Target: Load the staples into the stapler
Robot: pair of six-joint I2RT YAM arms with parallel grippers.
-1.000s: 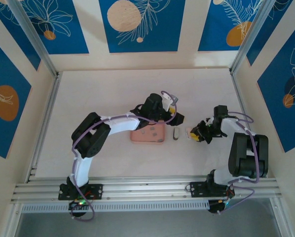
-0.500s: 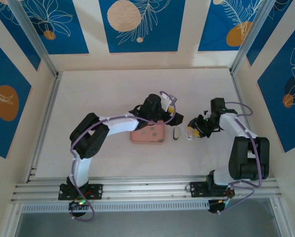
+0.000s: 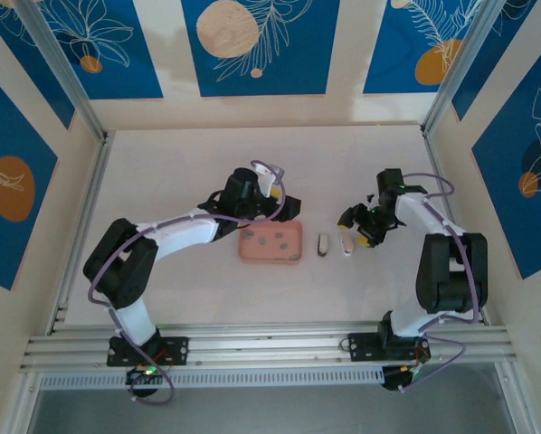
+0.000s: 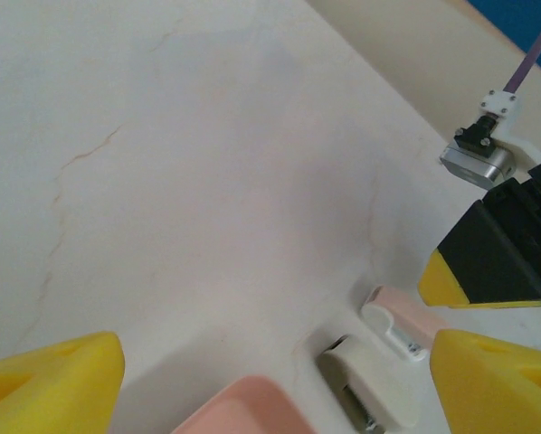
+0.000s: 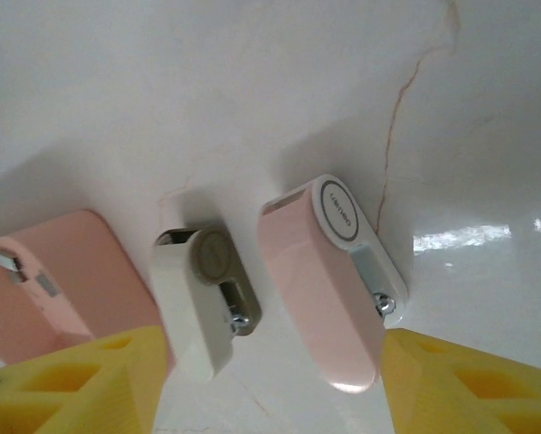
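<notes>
Both are being held open and empty: left gripper (image 4: pixel 275 384) beyond the pink tray (image 3: pixel 245 250), right gripper (image 5: pixel 275 380) beside the pink stapler. Staples (image 3: pixel 277 240) are lying in the tray, left of the white stapler (image 5: pixel 194 307).

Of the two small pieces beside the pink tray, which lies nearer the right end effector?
The pink piece, just beside the right end effector; the white piece lies between it and the pink tray.

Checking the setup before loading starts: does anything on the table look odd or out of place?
The staples lie scattered loose in the pink tray. Beside it, a white piece and a pink piece lie side by side, apart, each a whole small stapler.
</notes>
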